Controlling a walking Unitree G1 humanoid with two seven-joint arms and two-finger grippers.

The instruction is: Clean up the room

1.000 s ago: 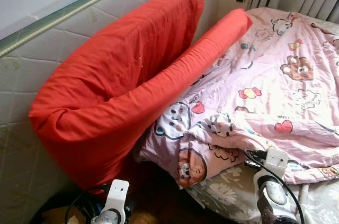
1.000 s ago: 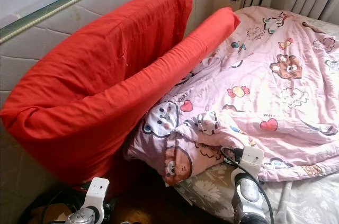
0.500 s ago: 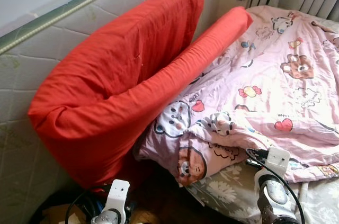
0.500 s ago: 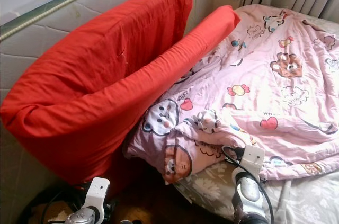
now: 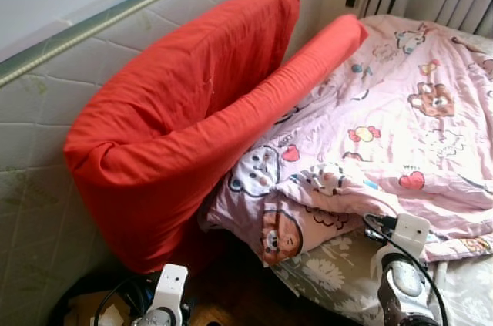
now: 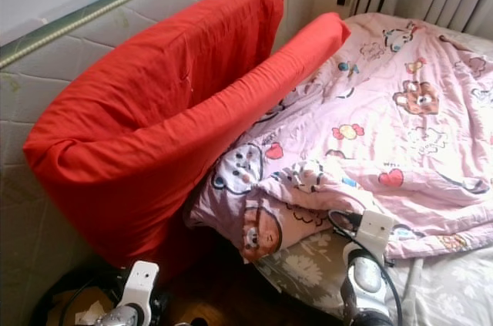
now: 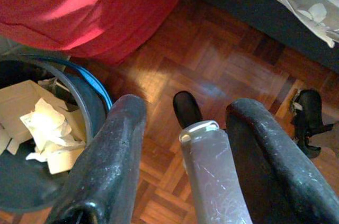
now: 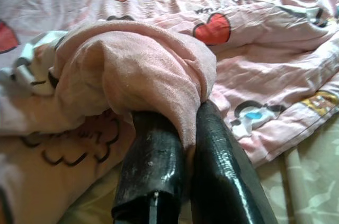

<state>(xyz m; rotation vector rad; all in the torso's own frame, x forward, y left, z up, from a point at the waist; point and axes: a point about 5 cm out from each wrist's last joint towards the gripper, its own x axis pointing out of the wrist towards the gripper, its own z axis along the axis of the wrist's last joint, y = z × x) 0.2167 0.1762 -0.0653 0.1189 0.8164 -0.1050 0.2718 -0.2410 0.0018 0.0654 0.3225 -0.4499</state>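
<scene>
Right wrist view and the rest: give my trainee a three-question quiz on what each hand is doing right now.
1. True or false: the right hand is shut on a fold of the pink cartoon-print blanket.
2. What does the left hand hang over?
A. the parquet floor, beside a bin of crumpled paper
B. the bed's flowered sheet
C. the red cushion
3. Fill in: the red cushion leans against the quilted ____.

Key:
1. True
2. A; its fingers stand apart, holding nothing
3. mattress
</scene>
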